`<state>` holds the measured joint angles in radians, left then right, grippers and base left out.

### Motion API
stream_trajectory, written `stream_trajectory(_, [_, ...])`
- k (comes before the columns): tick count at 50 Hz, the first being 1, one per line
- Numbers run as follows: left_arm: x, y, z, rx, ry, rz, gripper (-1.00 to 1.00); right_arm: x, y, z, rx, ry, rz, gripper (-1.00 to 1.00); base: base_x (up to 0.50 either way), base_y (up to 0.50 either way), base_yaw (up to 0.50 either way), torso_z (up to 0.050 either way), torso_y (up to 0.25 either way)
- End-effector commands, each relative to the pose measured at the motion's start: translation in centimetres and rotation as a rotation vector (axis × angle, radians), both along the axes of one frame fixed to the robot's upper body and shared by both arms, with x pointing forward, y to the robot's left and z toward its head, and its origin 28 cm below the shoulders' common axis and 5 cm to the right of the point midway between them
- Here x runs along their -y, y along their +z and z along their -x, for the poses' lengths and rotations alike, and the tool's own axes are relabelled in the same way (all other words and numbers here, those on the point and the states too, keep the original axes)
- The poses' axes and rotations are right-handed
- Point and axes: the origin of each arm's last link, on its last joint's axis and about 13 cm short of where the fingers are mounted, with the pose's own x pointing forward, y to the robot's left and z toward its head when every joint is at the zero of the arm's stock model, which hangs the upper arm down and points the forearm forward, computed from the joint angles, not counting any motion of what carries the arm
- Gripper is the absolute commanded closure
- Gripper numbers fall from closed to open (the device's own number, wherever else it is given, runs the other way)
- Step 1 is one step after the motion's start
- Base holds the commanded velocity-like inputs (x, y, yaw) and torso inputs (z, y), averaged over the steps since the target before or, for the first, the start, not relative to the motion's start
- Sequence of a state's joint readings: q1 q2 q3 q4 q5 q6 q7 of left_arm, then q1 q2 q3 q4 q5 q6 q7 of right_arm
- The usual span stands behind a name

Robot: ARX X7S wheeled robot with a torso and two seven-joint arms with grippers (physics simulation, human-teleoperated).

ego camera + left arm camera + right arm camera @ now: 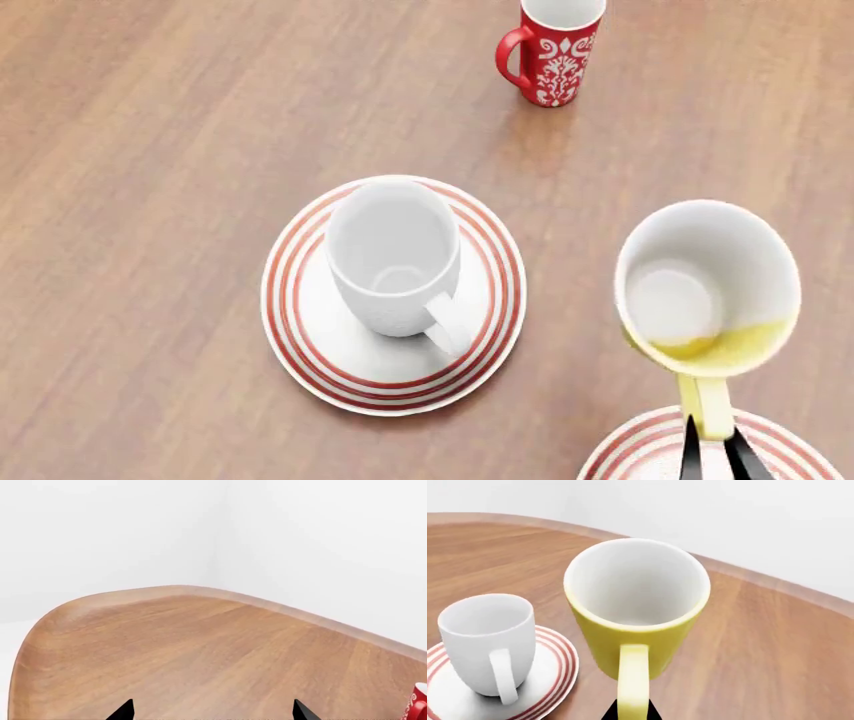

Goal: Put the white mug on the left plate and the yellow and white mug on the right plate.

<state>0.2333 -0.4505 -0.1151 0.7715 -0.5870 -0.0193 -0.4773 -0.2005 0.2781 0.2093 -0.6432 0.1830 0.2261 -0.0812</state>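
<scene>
**On the wooden table: one mug seated, one held aloft**

Across the brown wood-grain tabletop [160,150], the head view shows the large glossy all-white mug [392,258] standing upright on the left round white plate with thin red rings [296,330], its loop handle turned toward the robot. Just right of it, the slim yellow mug with a white inside [707,290] appears close to the camera, mouth open upward, its yellow handle pointing down toward the right gripper [717,455]. That gripper's two dark fingers sit on either side of the handle's lower end, clamped on it. Beneath them, the rim of the right red-ringed white plate [641,450] shows at the frame's lower edge; the mug's body appears beyond that plate's far rim rather than on it.

At the far side of the table stands a red mug with white ornament [554,55], upright and well apart from the others.

From the right wrist view, the yellow mug fills the middle, handle running down to the gripper, with the white mug on its plate beside it.

From the left wrist view, the left gripper [212,711] has only its two dark fingertips showing, set apart over bare wood near the table's rounded edge.
</scene>
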Motion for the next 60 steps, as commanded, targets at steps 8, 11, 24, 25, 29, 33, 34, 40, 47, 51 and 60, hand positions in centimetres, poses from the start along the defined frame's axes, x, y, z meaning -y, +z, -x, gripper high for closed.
stream_trajectory(8, [0.0, 0.0, 0.0, -0.002, 0.001, -0.003, -1.00, -0.3, -1.0, 4.5, 0.010, -0.028, 0.029, 1.00, 0.00, 0.00, 0.00, 0.000, 0.001])
stream_trajectory(11, [0.0, 0.0, 0.0, -0.003, 0.001, -0.003, -1.00, -0.4, -1.3, 5.1, 0.007, -0.034, 0.030, 1.00, 0.00, 0.00, 0.00, 0.000, 0.000])
stream_trajectory(24, [0.1, -0.1, 0.1, -0.004, -0.002, -0.012, -1.00, -1.4, -3.6, 8.8, 0.002, -0.022, 0.008, 1.00, 0.00, 0.00, 0.00, 0.000, 0.000])
stream_trajectory(25, [0.1, -0.1, 0.1, -0.004, -0.001, -0.013, -1.00, -1.5, -3.8, 9.0, 0.003, -0.021, 0.007, 1.00, 0.00, 0.00, 0.00, 0.000, 0.000])
stream_trajectory(29, [0.1, -0.1, 0.1, -0.006, -0.001, -0.013, -1.00, -1.5, -4.4, 10.1, 0.003, -0.025, -0.003, 1.00, 0.00, 0.00, 0.00, 0.000, 0.000])
stream_trajectory(33, [0.0, 0.0, 0.1, -0.007, 0.000, -0.013, -1.00, -1.4, -5.3, 10.9, 0.006, -0.024, -0.040, 1.00, 0.00, 0.00, 0.00, 0.000, 0.000])
stream_trajectory(34, [0.0, 0.0, 0.1, -0.008, -0.001, -0.013, -1.00, -1.3, -5.6, 11.2, 0.007, -0.030, -0.051, 1.00, 0.00, 0.00, 0.00, 0.000, 0.000])
stream_trajectory(40, [-0.1, 0.1, 0.1, -0.007, 0.003, -0.013, -1.00, -1.0, -7.3, 12.0, 0.013, -0.041, -0.094, 1.00, 0.00, 0.00, 0.00, 0.000, 0.000])
stream_trajectory(47, [-0.1, 0.1, 0.0, -0.006, 0.004, -0.012, -1.00, -0.4, -9.0, 12.2, 0.003, -0.070, -0.135, 1.00, 0.00, 0.00, 0.00, 0.000, 0.000])
stream_trajectory(51, [-0.1, 0.1, 0.0, -0.006, 0.003, -0.013, -1.00, -0.1, -9.6, 11.9, -0.003, -0.080, -0.141, 1.00, 0.00, 0.00, 0.00, 0.000, 0.003])
stream_trajectory(60, [-0.2, 0.0, -0.1, -0.010, 0.005, -0.009, -1.00, 0.3, -10.8, 11.3, -0.020, -0.096, -0.176, 1.00, 0.00, 0.00, 0.00, 0.000, 0.000])
